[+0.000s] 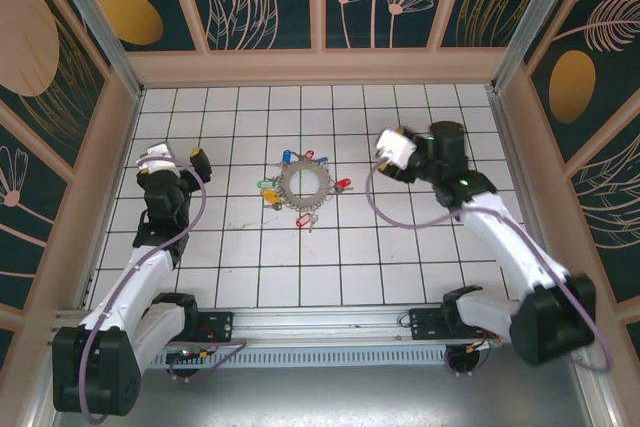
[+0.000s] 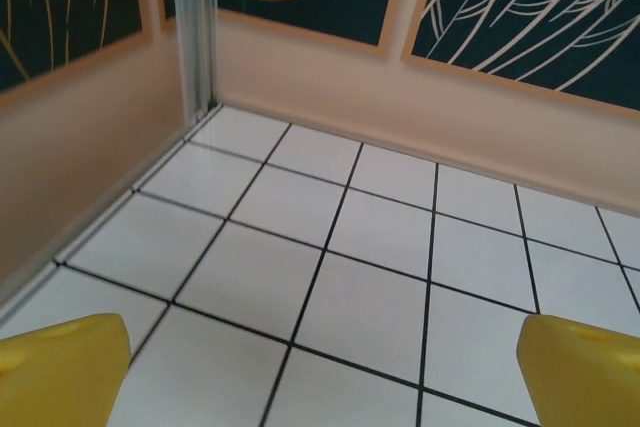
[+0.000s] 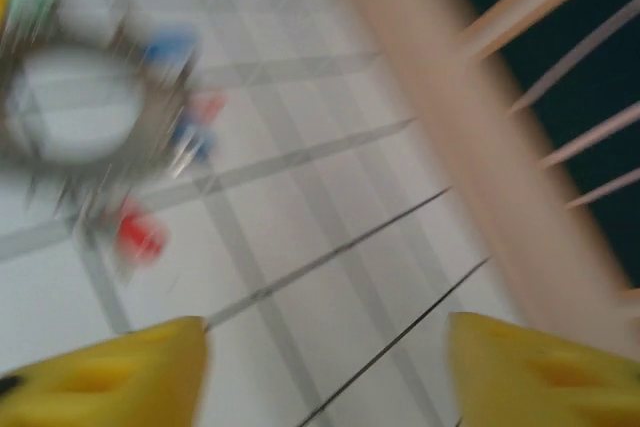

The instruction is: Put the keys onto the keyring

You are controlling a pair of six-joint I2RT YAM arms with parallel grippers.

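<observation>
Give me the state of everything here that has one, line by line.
keyring: flat on the tiles, centre open.
keys: fanned around the keyring; threaded or not, cannot tell.
left gripper: open, empty, over bare tiles.
right gripper: open, empty, apart from the keyring.

the top camera is looking down from above and behind the arm bases, taking in the whole tiled table (image 1: 400, 267) with the keyring (image 1: 286, 187) at its middle. the left wrist camera is sitting low over the tiles, facing the far left corner wall (image 2: 420, 137) closely. the right wrist camera is looking, blurred, toward this same keyring (image 3: 150, 107).
</observation>
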